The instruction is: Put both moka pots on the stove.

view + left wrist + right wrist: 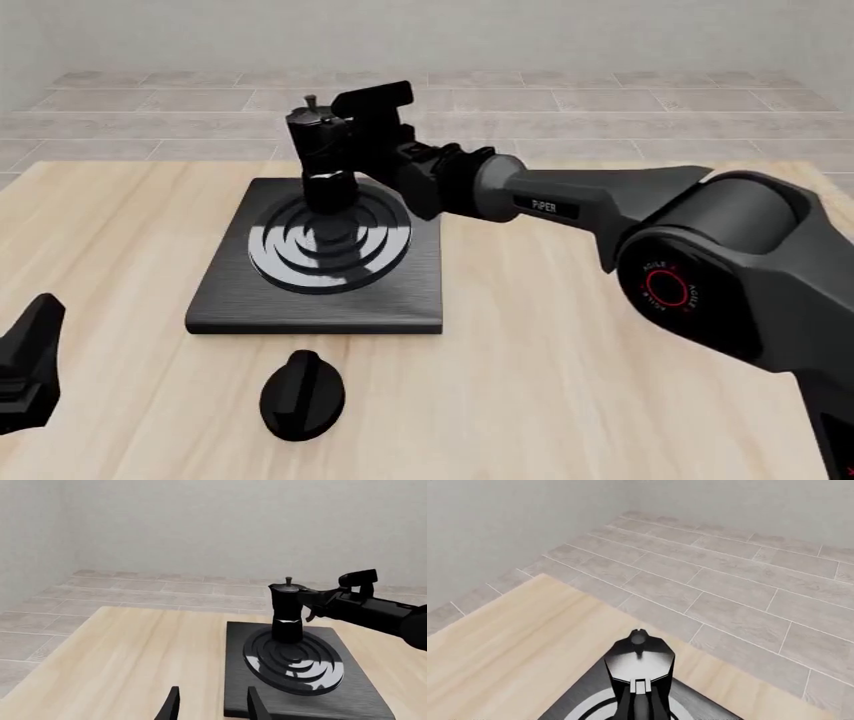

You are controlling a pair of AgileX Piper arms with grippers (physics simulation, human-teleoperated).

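One moka pot (320,160) stands upright on the burner rings of the stove (227,300), toward their far side. My right gripper (352,140) reaches in from the right and is shut on the pot's side handle. The left wrist view shows the pot (287,612) on the stove (360,695) with the right gripper (315,604) at its handle. The right wrist view looks down on the pot's lid (640,662). My left gripper (212,707) is open and empty, well to the left of the stove. The second moka pot is out of view.
A black oval knob (302,395) lies on the wooden table (561,400) just in front of the stove. My left arm (27,365) sits at the table's near left edge. The right arm (694,250) crosses above the table's right half.
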